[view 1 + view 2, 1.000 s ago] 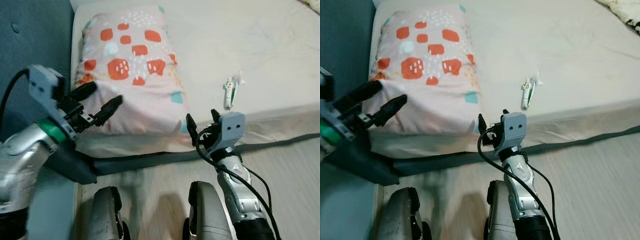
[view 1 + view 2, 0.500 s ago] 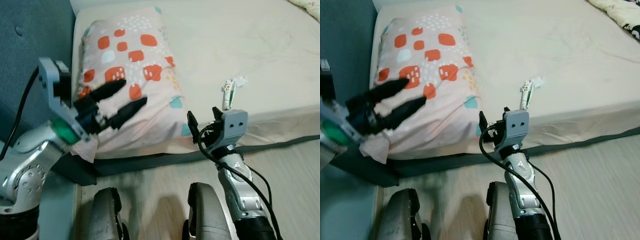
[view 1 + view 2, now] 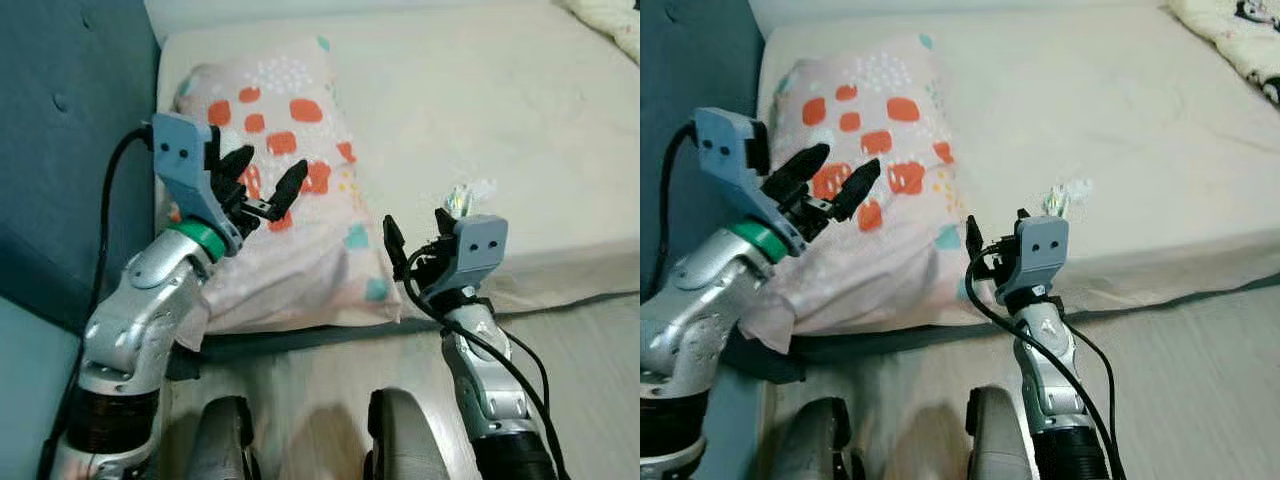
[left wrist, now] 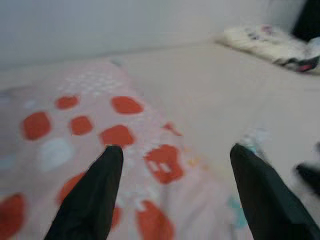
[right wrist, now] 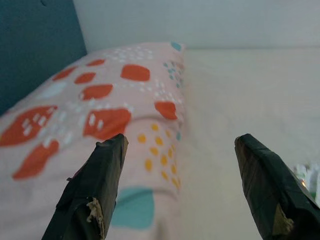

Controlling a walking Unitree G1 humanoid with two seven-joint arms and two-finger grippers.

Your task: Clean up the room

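Observation:
A pink pillow [image 3: 300, 150] with red patches lies at the left end of the bed, its near edge hanging over the mattress side. My left gripper [image 3: 268, 180] hovers open just above the pillow's middle with nothing between its fingers [image 4: 95, 200]. Raised in front of the bed edge, my right gripper [image 3: 417, 228] is open and empty, to the right of the pillow's near corner [image 5: 130, 200]. A small white and green object [image 3: 1064, 196] lies on the sheet just behind the right gripper.
The cream mattress [image 3: 500, 90] stretches to the right. A dark blue padded headboard [image 3: 70, 110] stands at the left. A patterned blanket [image 3: 1240, 30] lies at the far right. Pale wooden floor [image 3: 1200, 380] runs along the bed, with my own feet [image 3: 225, 440] below.
My left gripper has risen from the pillow's near-left edge to above its middle, staying open. The camera has shifted a little. The right gripper has also risen and shifted.

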